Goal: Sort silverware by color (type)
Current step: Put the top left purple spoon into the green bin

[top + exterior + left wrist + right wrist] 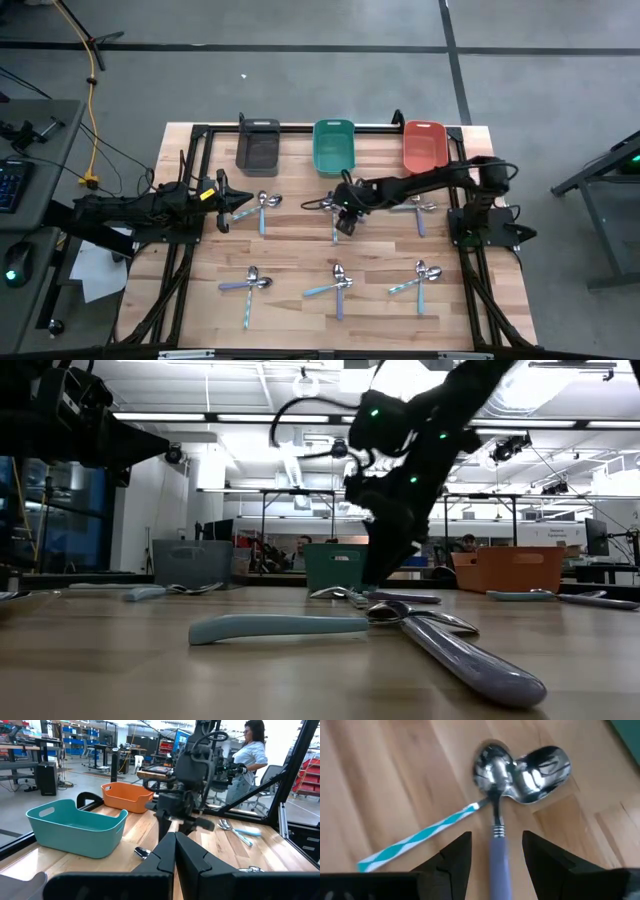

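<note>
Now the left gripper [232, 206] waits at the tabletop's [300, 250] left side, near two crossed spoons [266, 205], jaws pressed together. More spoons [340, 282] lie in pairs along the front. In the middle, the right gripper [346, 222] hangs low over a lilac-handled spoon [496, 836], jaws apart with the handle between them. A teal striped spoon [420, 836] touches it at the bowls. To do this well, I think it should close only on the lilac handle, lift straight up, then pick a bin. The dark grey bin [258, 143], teal bin [334, 146] and orange bin [424, 144] sit at the back. No writing can be read.
</note>
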